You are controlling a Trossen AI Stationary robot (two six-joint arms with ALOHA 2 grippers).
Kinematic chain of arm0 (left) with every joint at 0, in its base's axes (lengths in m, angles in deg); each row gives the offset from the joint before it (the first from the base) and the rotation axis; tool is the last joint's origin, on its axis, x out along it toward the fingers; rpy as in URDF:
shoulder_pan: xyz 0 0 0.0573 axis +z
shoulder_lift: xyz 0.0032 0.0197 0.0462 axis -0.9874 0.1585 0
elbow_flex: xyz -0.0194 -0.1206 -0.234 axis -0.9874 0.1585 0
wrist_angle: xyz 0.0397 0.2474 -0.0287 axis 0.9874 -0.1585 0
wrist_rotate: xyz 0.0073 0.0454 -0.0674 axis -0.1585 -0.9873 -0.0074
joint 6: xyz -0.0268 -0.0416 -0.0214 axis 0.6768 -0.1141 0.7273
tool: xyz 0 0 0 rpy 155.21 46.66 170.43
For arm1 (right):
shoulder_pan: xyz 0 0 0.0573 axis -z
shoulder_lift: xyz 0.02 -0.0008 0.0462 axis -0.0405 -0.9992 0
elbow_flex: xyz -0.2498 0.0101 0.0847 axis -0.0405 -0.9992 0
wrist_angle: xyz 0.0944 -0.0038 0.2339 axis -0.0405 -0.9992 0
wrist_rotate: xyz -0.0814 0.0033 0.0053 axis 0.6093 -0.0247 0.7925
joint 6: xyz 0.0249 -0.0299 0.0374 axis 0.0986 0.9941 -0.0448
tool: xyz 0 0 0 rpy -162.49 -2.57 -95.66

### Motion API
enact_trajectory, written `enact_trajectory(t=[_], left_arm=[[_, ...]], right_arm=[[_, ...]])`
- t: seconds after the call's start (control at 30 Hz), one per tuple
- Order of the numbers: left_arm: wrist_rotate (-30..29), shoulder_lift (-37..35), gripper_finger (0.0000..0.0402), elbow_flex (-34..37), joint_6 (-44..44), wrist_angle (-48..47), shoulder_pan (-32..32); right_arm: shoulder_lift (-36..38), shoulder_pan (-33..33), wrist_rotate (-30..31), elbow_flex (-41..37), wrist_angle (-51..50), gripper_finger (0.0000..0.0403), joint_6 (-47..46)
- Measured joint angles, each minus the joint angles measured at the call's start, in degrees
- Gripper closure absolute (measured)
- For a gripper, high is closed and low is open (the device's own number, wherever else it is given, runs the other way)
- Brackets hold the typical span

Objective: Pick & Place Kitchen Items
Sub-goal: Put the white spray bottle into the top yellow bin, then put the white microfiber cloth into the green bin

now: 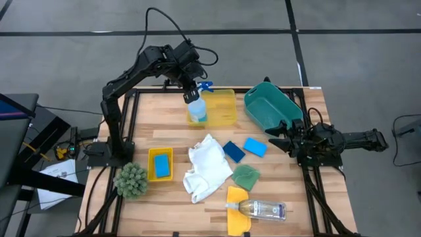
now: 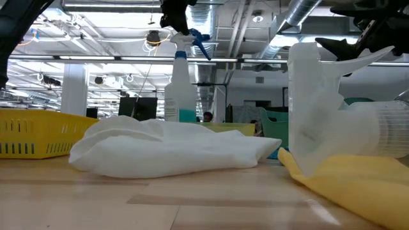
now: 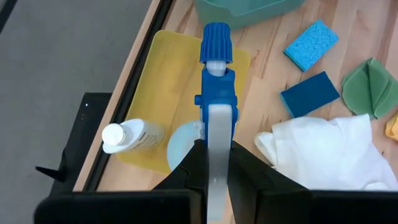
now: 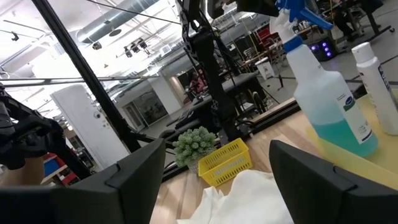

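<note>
Wooden bench (image 1: 164, 122) first: your left pincer (image 3: 217, 165) grips the spray bottle (image 1: 197, 110) by its neck, over the yellow tray (image 1: 227, 108). Placing looks underway; lower it, then release. Right pincer (image 1: 284, 137) waits open.

1. High view: even, diffuse overhead light; the wooden table (image 1: 217, 197) reads bright and sharp across the frame, with only short, soft shadows beneath objects.
2. Low view: strongly backlit by ceiling light strips (image 2: 115, 7) along the upper frame, which glare white; the clear bottle (image 2: 319, 108) at right and the yellow cloth (image 2: 358, 182) at lower right are close to the lens and blurred.
3. Left wrist view: bright, uniform light; the spray bottle (image 3: 216, 93) is soft at the lower centre, sharper toward its nozzle.
4. Right wrist view: bright background lamps at upper left; straight beams bow near the edges; dark fingers (image 4: 140, 171) blurred at the bottom.
</note>
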Motion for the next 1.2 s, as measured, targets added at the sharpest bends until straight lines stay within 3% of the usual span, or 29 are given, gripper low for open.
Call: enact_trajectory(t=[0.3, 0.73, 1.07, 1.2], left_arm=[[-1.94, 0.00, 0.0361, 0.00, 0.08, -0.64, -0.01], [-4.09, -0.51, 0.0242, -0.05, 0.40, 3.00, -0.01], [-6.66, -9.38, 0.0176, -0.03, 0.16, 4.31, -0.41], [-1.78, -14.70, 0.0178, -0.04, 0.75, 4.06, -1.34]], right_arm=[[0.00, 0.00, -0.04, 0.00, 0.00, 0.0125, 0.00], [-0.01, -0.02, -1.36, 0.00, 0.04, 0.0125, -0.02], [0.00, -0.02, -1.36, 0.00, 0.07, 0.0125, 0.00], [-0.01, -0.02, -1.36, 0.00, 0.04, 0.0125, 0.00]])
